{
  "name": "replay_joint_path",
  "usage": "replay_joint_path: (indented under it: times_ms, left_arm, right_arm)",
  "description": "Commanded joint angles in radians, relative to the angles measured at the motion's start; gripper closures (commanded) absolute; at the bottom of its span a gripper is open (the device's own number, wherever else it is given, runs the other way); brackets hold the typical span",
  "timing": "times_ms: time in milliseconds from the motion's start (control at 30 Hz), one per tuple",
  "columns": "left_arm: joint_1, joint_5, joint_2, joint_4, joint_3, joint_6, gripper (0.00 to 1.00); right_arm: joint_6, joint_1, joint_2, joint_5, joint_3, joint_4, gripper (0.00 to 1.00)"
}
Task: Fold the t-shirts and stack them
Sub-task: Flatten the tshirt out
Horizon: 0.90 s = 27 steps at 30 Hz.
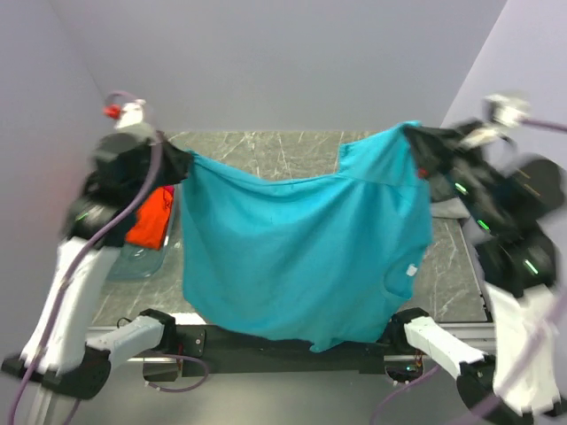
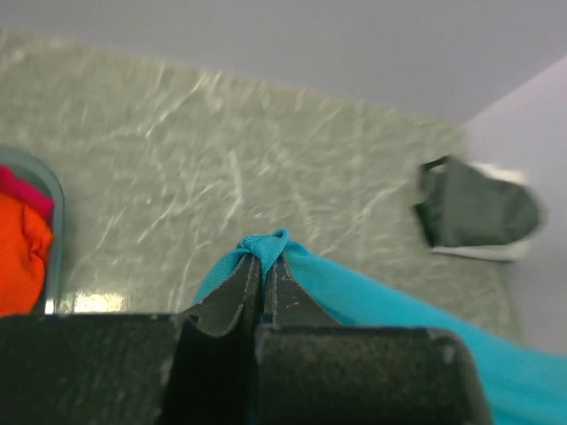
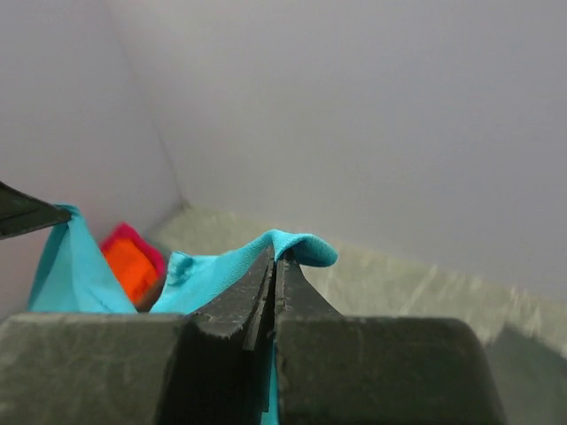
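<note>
Left to right: an orange t-shirt (image 1: 152, 217) and a magenta-red t-shirt (image 2: 16, 188) lie bunched in the clear tub (image 1: 124, 264), below and outboard of the left gripper (image 1: 182, 166); that gripper's jaws are pinched fully together on a small tuft of the teal t-shirt (image 1: 301, 257), with only a nub of cloth showing past the tips. The teal shirt hangs as a slack sheet between the two pairs of jaws, well above the marble table (image 1: 266, 150); its middle sags and its lower edge droops towards the arm bases on the near side. The right gripper (image 1: 416, 142) holds the far corner the same way, jaws tight together on a thin fold near a sleeve. A dark grey t-shirt (image 2: 478, 212) lies on the table below and beyond those jaws, with something white under its edge.

The likeliest trouble is a slip: each grip has very little cloth, so a sharp pull apart or a quick swing could tug a corner free and drop the shirt in a heap. The drooping hem could catch on the bases as the shirt is lowered. A drift to either side could drape it over the tub or disturb the grey shirt. The uneven hang suggests it may land creased.
</note>
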Motion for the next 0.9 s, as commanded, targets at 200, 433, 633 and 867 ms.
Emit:
replay_joint_path:
  times_ms: [200,433,633,867]
  left_arm:
    - [0.018,-0.202,0.306,0.293,-0.332,-0.081,0.99]
    - [0.046,-0.398,0.545,0.336,-0.226,-0.138,0.53]
    - [0.034,-0.432,0.535,0.355,-0.159,-0.113,0.10]
    - [-0.020,-0.291,0.478,0.412,-0.284,-0.116,0.09]
  right_arm:
    - [0.030,-0.005,0.344,0.107,-0.416,0.408,1.00]
    - [0.043,-0.019,0.762,0.170,-0.277,0.498,0.98]
    - [0.059,-0.025,0.894,0.212,-0.163,0.383,0.40]
    - [0.086,-0.024,0.750,0.176,-0.390,0.450,0.28]
